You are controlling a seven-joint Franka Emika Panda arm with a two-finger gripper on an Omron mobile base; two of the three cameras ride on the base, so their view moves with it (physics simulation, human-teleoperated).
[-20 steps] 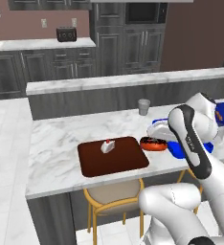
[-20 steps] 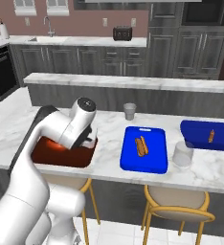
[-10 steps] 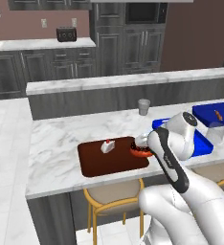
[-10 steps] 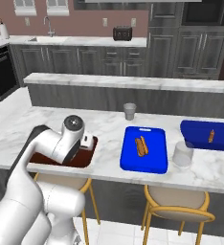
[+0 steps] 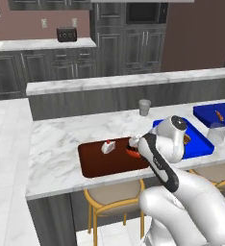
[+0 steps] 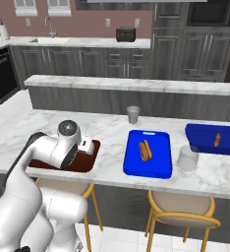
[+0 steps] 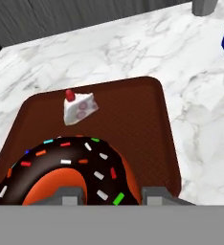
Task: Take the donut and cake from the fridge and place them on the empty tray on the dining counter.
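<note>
Dining counter (image 5: 56, 149), marble top, raised ledge behind; arm reaching out low over its near edge. On it the empty tray (image 5: 93, 161), dark reddish-brown, no longer quite empty: the cake (image 5: 106, 147) sits on its far half, upright, red topping up. To the tray's right a blue tray (image 6: 158, 165) carrying a sausage-like item, a second blue tray (image 6: 205, 138) further along, a grey cup (image 6: 133, 114) near the ledge, a clear tumbler (image 6: 187, 158) by the counter's front. The claw (image 7: 109, 194) is held partway closed on the donut (image 7: 66, 167), fingertips (image 7: 68, 195) either side of the ring's near edge; in the left base view the donut (image 5: 132, 146) shows at the tray's right side, close over or on the tray; contact with the surface cannot be told. Judged step: setting the donut down, the last placement of the task. To do it well: lower until the donut's base rests flat on the tray, keeping it inside the rim and well apart from the cake; part the fingers fully before any lift; withdraw straight up so the icing does not drag and the ring does not tip off the right edge.
</note>
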